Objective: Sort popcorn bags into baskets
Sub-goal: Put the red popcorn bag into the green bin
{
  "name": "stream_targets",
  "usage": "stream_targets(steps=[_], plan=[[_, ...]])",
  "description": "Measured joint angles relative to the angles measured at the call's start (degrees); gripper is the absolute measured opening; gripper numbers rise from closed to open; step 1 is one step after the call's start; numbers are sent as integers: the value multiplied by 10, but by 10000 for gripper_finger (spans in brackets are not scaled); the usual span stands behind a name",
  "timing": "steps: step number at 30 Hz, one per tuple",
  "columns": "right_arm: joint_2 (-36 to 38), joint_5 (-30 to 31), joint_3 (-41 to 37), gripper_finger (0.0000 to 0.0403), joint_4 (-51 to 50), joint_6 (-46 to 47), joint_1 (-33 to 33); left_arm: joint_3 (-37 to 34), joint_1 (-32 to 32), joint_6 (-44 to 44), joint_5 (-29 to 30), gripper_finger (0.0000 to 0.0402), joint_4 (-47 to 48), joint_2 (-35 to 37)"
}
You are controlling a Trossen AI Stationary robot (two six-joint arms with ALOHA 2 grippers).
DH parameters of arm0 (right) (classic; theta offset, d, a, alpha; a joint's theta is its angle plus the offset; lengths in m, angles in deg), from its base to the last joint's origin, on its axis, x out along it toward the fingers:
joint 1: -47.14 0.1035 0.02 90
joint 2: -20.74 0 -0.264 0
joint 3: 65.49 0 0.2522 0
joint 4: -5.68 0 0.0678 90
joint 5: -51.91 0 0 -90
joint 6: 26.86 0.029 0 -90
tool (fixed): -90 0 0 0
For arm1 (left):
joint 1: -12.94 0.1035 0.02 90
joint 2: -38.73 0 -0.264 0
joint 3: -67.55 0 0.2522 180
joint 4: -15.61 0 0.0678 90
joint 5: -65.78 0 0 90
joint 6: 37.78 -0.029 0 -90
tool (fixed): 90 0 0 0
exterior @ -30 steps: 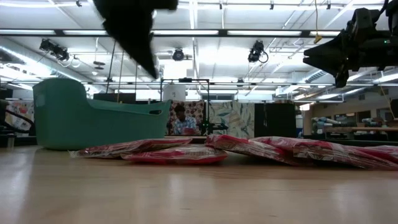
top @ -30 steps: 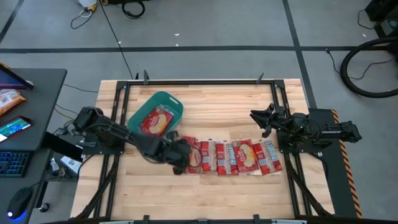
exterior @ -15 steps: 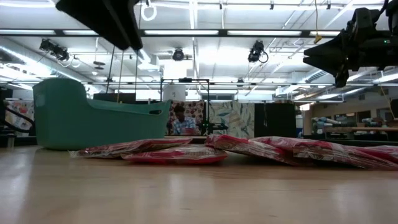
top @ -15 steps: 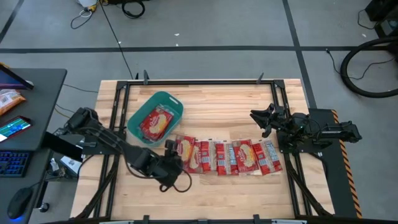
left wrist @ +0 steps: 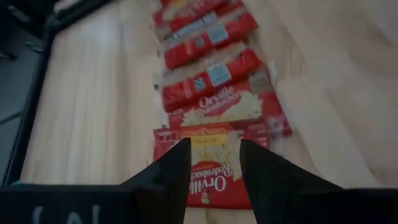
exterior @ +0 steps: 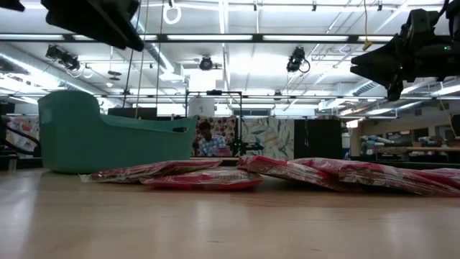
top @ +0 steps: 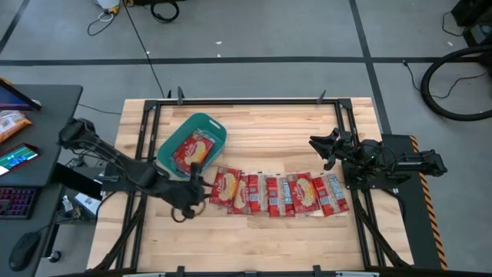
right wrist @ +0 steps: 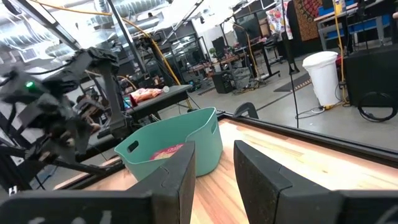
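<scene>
Several red popcorn bags (top: 280, 194) lie flat in an overlapping row across the middle of the table, also seen in the low view (exterior: 208, 178). More bags lie inside the teal basket (top: 221, 132) at the far left. My left gripper (top: 197, 188) hovers open just left of the row's left end, its fingers (left wrist: 177, 165) standing above the leftmost bag (left wrist: 214, 177) without touching it. My right gripper (top: 319, 146) waits open at the right side, raised above the table (exterior: 388, 65).
Bare wood lies in front of the row (top: 254, 238) and behind it (top: 284, 131). A black frame rail (top: 246, 100) runs along the table's far edge. A desk with a keyboard (top: 19, 204) stands off the table's left side.
My left gripper has drawn back from over the row's left end toward the table's left edge, swinging first toward the near edge, and it has rolled about its own line. The leftmost bag, covered before, now shows in the high view.
</scene>
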Motion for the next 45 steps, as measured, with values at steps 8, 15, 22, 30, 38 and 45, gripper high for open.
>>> stream_targets(steps=[8, 15, 22, 30, 38, 45], plan=[[0, 0, 0, 115, 0, 0, 0, -112, 2, -35, 22, 142, -133, 156], [0, 0, 0, 115, 0, 0, 0, -235, 2, -58, 43, 142, -266, 248], [0, 28, 0, 115, 42, 1, 0, -322, 2, -86, 60, 142, -361, 305], [0, 29, 0, 115, 154, 2, 0, -412, 2, -171, 64, 142, -505, 354], [0, 119, 0, 115, 228, -43, -5, -449, 2, -176, 63, 142, -529, 389], [-23, 130, 0, 115, 251, 27, -19, -449, 2, -261, 71, 142, -561, 390]])
